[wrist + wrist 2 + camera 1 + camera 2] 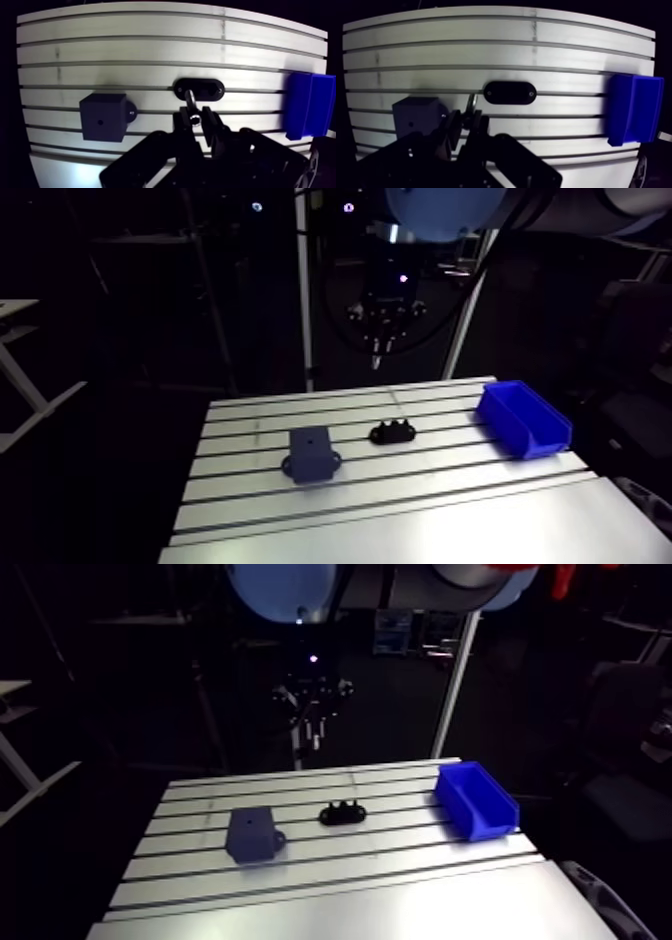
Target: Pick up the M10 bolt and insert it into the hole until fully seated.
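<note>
My gripper [196, 119] is shut on a silver bolt [191, 102], whose shank sticks out ahead of the fingertips. In the arm view the gripper [385, 338] hangs high above the far edge of the table. A dark blue block [102, 117] with a small hole in its face stands on the slotted table [150, 50], off to one side of the gripper. In the arm view this block [312, 453] sits left of centre. A black oval holder [199, 89] lies below and ahead of the bolt's tip.
A blue bin [523, 418] stands at the table's right edge, and in the wrist view the bin [307, 107] lies beyond the holder, opposite the block. The table's near edge runs close to the block.
</note>
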### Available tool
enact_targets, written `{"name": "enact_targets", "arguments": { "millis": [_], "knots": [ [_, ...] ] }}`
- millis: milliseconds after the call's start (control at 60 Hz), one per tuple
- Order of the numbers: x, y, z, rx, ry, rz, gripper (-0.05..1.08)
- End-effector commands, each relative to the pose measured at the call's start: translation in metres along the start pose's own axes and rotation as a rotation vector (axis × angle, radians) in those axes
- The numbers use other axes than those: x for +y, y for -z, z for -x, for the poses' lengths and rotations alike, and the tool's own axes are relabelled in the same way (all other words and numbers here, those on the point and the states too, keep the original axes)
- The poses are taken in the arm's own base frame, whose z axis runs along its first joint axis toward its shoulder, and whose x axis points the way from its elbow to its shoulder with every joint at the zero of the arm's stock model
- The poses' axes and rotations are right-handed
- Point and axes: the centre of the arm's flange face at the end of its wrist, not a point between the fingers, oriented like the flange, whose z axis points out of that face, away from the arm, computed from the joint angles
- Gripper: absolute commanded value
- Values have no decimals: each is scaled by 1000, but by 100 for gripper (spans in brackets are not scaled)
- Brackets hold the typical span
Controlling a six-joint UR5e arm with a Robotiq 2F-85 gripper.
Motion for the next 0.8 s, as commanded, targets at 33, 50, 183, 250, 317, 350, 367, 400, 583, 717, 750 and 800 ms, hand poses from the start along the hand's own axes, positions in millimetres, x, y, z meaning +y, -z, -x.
{"name": "enact_targets", "arguments": {
  "millis": [33,50,183,250,317,350,367,400,583,717,750,800],
  "knots": [
    [-41,44,-16,-112,26,-24,108],
    [-41,44,-16,-112,26,-24,108],
    [-59,38,-21,-177,47,-33,108],
    [-65,32,-21,-204,57,-36,108],
    [-78,30,-22,-222,70,-31,108],
    [-80,30,-23,-224,71,-28,108],
    [-80,30,-23,-224,71,-28,108],
    [-80,28,-23,-231,73,-26,108],
    [-93,13,-30,-278,74,-25,108],
    [-107,9,-32,-298,92,-26,108],
    [-108,6,-32,-303,92,-26,108],
    [-109,4,-32,-307,90,-26,108]
  ]
}}
